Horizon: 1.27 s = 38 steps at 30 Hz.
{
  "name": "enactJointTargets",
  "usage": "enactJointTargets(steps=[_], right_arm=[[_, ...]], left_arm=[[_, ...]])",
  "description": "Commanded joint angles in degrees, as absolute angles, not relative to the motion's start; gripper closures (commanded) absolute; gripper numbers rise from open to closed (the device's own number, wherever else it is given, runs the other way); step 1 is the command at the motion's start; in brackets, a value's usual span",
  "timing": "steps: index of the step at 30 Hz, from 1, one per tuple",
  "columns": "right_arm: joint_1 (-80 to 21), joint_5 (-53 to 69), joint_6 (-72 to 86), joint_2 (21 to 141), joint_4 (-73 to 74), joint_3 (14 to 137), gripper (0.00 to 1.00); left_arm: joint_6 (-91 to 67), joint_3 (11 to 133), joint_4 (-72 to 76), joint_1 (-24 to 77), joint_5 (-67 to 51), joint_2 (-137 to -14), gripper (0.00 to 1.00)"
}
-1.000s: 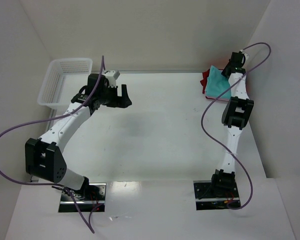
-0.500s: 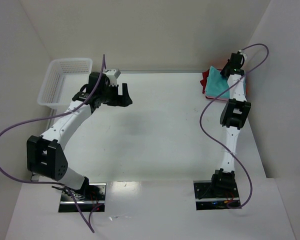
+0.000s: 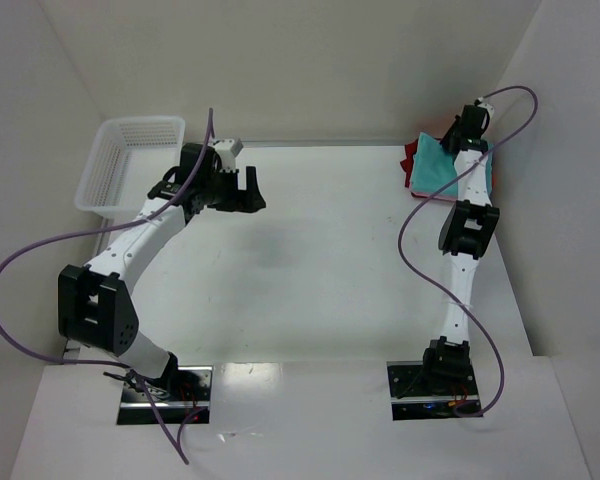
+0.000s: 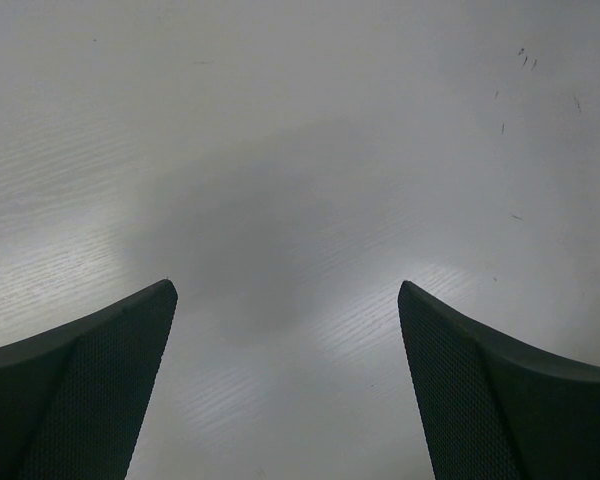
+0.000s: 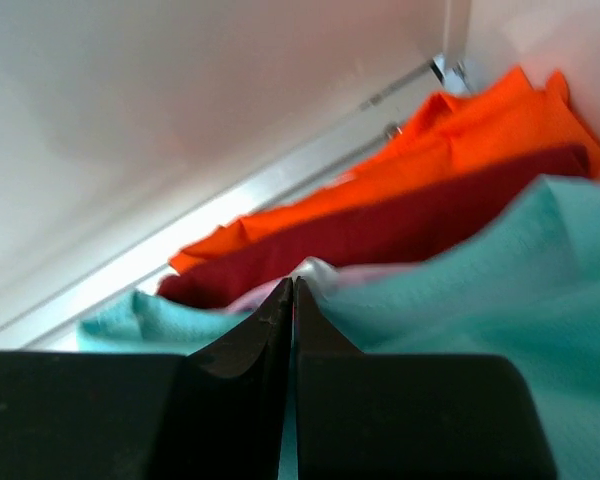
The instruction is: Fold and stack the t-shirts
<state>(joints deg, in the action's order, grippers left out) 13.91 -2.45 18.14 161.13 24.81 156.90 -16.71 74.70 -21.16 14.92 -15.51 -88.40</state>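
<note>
The white tabletop [image 3: 320, 260] is open across its whole middle for a pass. A white plastic mesh basket [image 3: 105, 175] blocks the far-left corner, and a stack of folded teal and red cloth t-shirts [image 3: 432, 168] crowds the far-right wall.

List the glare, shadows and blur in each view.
Top view: sharp, even light, a faint shadow on the table mid-left. Left wrist view: a soft dark shadow between two glare patches, left hand dark at the bottom. Right wrist view: shirts blurred; right hand a black silhouette.
</note>
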Motion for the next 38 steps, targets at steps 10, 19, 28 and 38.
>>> enactJointTargets(steps=[10, 19, 28, 38], right_arm=[[11.7, 2.3, 18.9, 149.8, 24.5, 161.9, 0.41], [1.8, -9.9, 17.6, 120.3, 33.1, 136.3, 0.0], [-2.5, -14.4, 25.1, 69.5, 19.6, 77.8, 0.0], [-1.9, -20.1, 27.8, 51.6, 26.4, 58.8, 0.0]], left_arm=[[-14.6, 75.3, -21.1, 14.6, -17.9, -79.7, 0.01], [-12.8, 72.4, -20.6, 14.6, -15.6, -65.8, 0.01], [-15.2, 64.1, -21.2, 14.6, -13.5, -52.1, 0.01], [-14.2, 60.7, -22.5, 14.6, -11.8, -49.5, 0.01]])
